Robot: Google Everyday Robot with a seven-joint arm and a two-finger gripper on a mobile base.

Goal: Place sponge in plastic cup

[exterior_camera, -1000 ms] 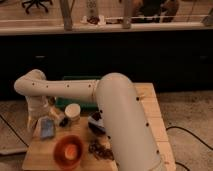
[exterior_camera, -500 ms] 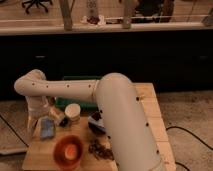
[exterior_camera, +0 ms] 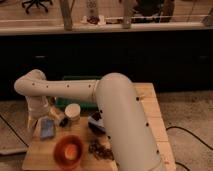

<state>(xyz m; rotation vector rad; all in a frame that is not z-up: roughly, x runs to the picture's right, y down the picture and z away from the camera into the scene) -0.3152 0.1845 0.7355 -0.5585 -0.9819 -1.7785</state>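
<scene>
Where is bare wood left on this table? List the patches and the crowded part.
Bare: the table's right strip beyond the arm, and the near-left corner beside the orange bowl. Crowded: the left-centre, where the hand hangs by the sponge, cream cup and dark bowl.

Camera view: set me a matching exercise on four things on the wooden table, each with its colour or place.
Things:
1. sponge
2. orange bowl
3. cream-white cup
4. gripper

Descriptions:
a. at the table's front edge, nearest the camera
b. blue block lying near the table's left end in the picture
c. down at the table's left end, close beside the blue block, jaws open
d. behind the bowl, right of the blue block in the picture

Pairs: 1-b, 2-a, 3-d, 4-c
</scene>
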